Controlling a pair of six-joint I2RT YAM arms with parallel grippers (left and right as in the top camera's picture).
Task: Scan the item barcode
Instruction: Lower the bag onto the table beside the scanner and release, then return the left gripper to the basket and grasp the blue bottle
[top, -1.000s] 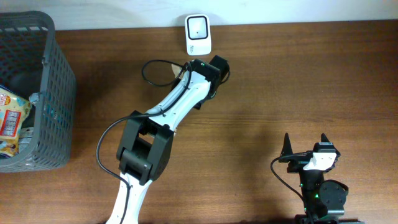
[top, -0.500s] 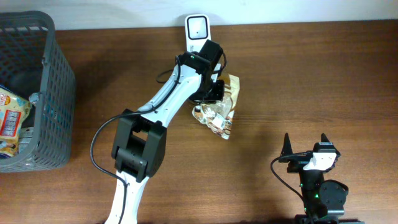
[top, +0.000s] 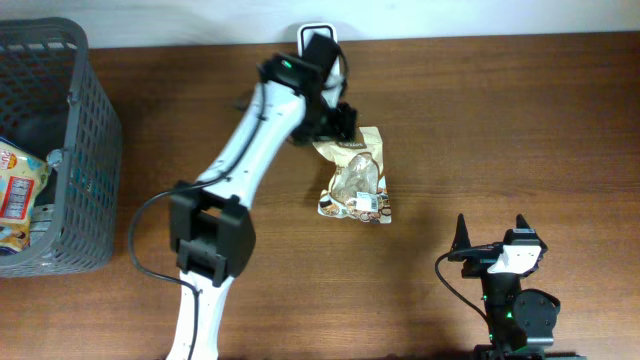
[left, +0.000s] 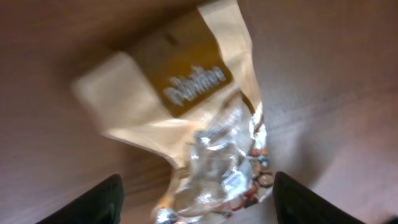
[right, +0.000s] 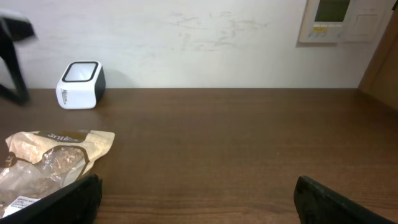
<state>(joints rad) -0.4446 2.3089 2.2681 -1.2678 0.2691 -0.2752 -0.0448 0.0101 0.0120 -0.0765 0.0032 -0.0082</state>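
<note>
The item, a tan and clear snack bag (top: 357, 180), lies flat on the wooden table with a white barcode label (top: 367, 203) near its lower end. My left gripper (top: 338, 122) hovers over the bag's top end, open, with nothing gripped. In the left wrist view the bag (left: 186, 93) is blurred below the spread fingers (left: 87, 205), and my left gripper (left: 196, 208) stands wide. The white scanner (top: 318, 36) stands at the back edge, partly hidden by the left arm. My right gripper (top: 490, 232) rests open at the front right; its view shows the bag (right: 50, 162) and the scanner (right: 81, 85).
A grey mesh basket (top: 95, 150) stands at the left edge with snack packs (top: 20, 190) inside. A white wall borders the table's far edge. Bare wood lies between the bag and the right arm.
The left arm moved back up. Its jaws opened and let the bag go, and the bag now lies flat on the table.
</note>
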